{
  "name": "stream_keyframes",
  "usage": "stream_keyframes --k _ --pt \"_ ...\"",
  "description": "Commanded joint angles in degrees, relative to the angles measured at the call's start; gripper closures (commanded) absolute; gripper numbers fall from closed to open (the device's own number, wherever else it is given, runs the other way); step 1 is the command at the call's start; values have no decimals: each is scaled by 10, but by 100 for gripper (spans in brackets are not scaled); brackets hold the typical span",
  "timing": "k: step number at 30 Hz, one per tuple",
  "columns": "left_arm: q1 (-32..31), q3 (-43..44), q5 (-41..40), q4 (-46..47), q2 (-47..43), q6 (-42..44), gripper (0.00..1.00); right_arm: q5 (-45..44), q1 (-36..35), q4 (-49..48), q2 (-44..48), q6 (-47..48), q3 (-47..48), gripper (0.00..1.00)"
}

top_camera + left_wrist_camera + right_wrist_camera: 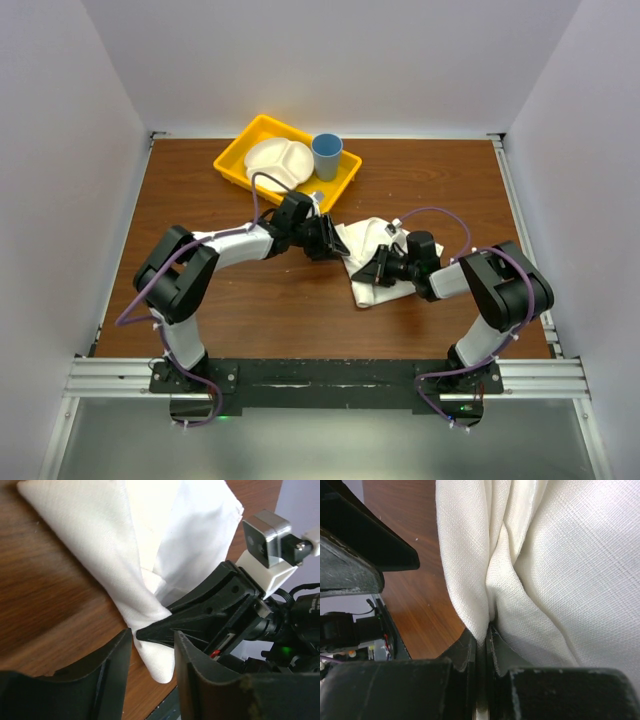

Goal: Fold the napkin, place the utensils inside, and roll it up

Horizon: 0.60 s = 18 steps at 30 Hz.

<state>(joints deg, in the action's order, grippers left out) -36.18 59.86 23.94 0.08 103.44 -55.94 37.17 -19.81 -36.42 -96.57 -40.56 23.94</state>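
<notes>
From above, my left claw (335, 243) sits at the far-left edge of the napkin (368, 240) and my right claw (368, 274) at its near edge. The cloth lies bunched on the table (250, 310) between the two.

On the left wrist camera, the left claw stands part open with nothing clamped. The napkin's lowest corner droops just ahead of the gap between its fingers (107, 675), and the tip of the right claw pokes in there beside that corner.

On the right wrist camera, the right claw is pinched tight on a gathered fold. The layers fan out ahead of its fingers, and bare wood shows off to their left.

I judge the cloth to be light, thin and limp. It won't hold a crease unaided, and stacked layers may slide over each other. I'd take it at that drooping corner, through every layer, close to the right claw's pinch, so the edge stays taut between both grips.
</notes>
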Motion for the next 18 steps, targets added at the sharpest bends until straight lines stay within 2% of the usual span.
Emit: stream_keyframes --k 1,2,8,14,18 --pt "1 15 22 67 -8 37 61 -50 -1 107 -15 19 -25 100" --pt "1 16 25 70 -3 38 69 -50 -1 107 -15 18 -26 100" --pt "1 21 37 131 34 37 90 -60 -1 123 -13 20 -20 100" --pt "-1 15 46 210 79 37 94 -67 -2 134 -18 21 -12 100" --pt "-3 3 44 226 97 43 96 -72 -2 139 -15 21 -14 100"
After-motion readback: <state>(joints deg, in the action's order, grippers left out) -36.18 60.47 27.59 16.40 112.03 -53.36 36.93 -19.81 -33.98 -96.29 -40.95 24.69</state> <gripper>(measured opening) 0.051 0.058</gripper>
